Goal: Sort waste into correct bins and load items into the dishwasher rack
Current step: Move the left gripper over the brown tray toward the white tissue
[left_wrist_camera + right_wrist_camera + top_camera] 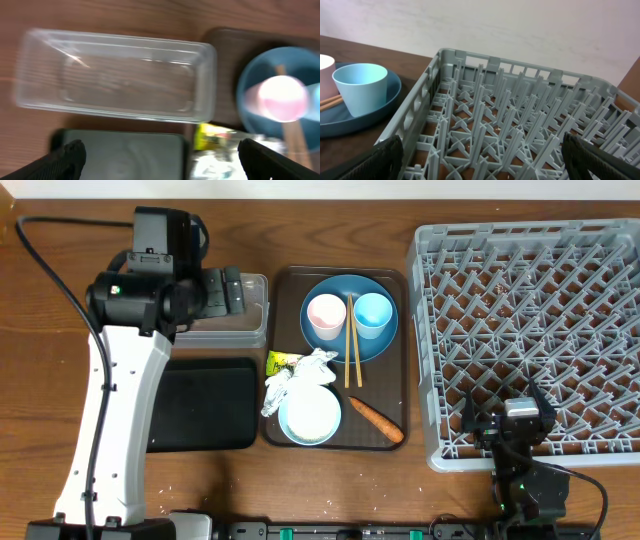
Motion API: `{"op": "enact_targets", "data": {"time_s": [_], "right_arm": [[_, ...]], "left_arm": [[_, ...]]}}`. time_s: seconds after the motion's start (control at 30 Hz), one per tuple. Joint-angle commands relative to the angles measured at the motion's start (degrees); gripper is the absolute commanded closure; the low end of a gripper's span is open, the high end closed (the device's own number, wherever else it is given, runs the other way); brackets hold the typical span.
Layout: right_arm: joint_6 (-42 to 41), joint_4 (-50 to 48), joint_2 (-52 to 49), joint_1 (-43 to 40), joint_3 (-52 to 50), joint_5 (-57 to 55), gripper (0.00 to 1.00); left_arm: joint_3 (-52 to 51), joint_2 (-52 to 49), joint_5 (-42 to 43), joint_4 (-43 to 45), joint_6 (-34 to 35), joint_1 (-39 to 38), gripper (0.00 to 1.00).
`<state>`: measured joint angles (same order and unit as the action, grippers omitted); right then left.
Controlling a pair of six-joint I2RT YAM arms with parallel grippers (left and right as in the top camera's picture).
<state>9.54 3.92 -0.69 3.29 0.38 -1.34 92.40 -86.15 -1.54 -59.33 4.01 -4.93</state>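
The crumpled white paper with its yellow-green wrapper (pixel 298 372) lies on the dark brown rectangular serving tray (pixel 285 290), touching the pale blue round bowl (pixel 310 416); the small orange carrot (pixel 376 418) lies just beside that bowl. Farther back on the tray, the big round blue plate (pixel 375 348) carries the white-pink cup (pixel 326 315), the light blue cup (pixel 373 313) and the wooden chopsticks (pixel 351 345) between them. From overhead the left arm hides most of the clear plastic rectangular tub (pixel 115 75), which the blurred left wrist view shows whole, next to the shallow black rectangular tray (pixel 205 405). The large grey lattice rack (pixel 530 330) stands right of the tray on the brown wooden surface (pixel 330 220); the right wrist view shows its upright pegs. The left gripper (pixel 160 155) and right gripper (pixel 480 155) hold nothing, jaws wide apart. The wrapper's dark print is unreadable
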Motion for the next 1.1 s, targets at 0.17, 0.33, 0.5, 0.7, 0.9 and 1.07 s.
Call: {"op": "enact_targets", "data": {"time_s": [0.17, 0.33, 0.5, 0.7, 0.9, 1.07], "right_arm": [[0.17, 0.20, 0.26, -1.07, -0.07, -0.57, 0.01], [0.17, 0.20, 0.26, -1.07, -0.07, -0.57, 0.01], [0.17, 0.20, 0.26, -1.07, -0.07, -0.57, 0.01], [0.20, 0.20, 0.26, -1.07, -0.07, -0.59, 0.01], [0.17, 0.20, 0.26, -1.07, -0.07, -0.57, 0.01], [0.17, 0.20, 0.26, -1.07, -0.07, -0.57, 0.01]], "left_arm": [[0.83, 0.09, -6.01, 0.70, -11.93, 0.24, 0.00], [0.83, 0.09, -2.36, 4.37, -8.96, 0.24, 0.00], [0.83, -0.35, -0.59, 5.99, -2.19, 0.24, 0.00], [0.83, -0.76, 3.61, 10.14, 2.14, 0.22, 0.03], [0.83, -1.38, 5.22, 16.02, 7.50, -2.47, 0.07], [0.83, -2.64, 5.20, 12.68, 7.48, -6.84, 0.08]]}}
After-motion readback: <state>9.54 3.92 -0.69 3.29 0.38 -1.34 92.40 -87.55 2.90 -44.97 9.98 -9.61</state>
